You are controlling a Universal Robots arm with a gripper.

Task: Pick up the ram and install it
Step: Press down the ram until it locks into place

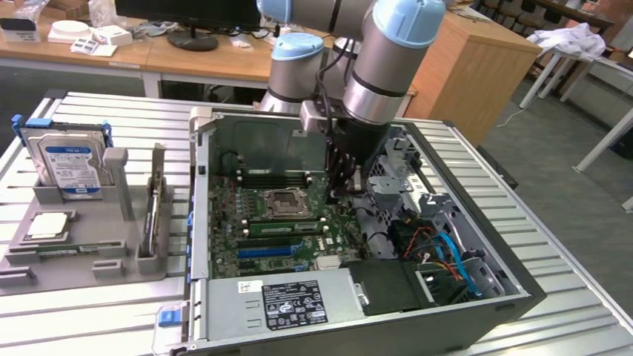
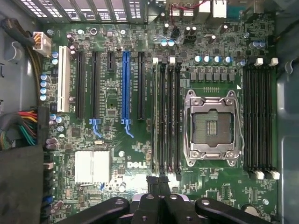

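Obs: gripper (image 1: pixel 337 191) is down inside the open PC case (image 1: pixel 201 222), over the motherboard (image 2: pixel 117 154). Fingers are closed together. In the wrist view the gripper (image 2: pixel 159 179) has nothing pinched between its tips and no stick hangs below them.

Ram (image 1: pixel 282 225): a green stick stands in the slot bank just beside the CPU socket (image 1: pixel 282 202), on the side twd the blue slot. I take this for the ram, in its slot. Can't tell from either view whether it's fully seated or the latches are shut.

Wrist view: tips sit near one end of the DIMM slots (image 2: pixel 167 121), next to the socket (image 2: pixel 212 123). Can't tell tip height above the board.

Step (judgmt): pick-up and carry look done, so we're at the seating stage of the install, w/ the closed tool usable as a pusher.

Req for any further push: tips centred on the stick's top edge, force straight down, no side load, even along its length. Risk is a tilted stick or slipping onto nearby board parts.

Also noted: hard drive (image 1: pixel 67 163) upright in the grey tray (image 1: pixel 109 271), well apart from the work.
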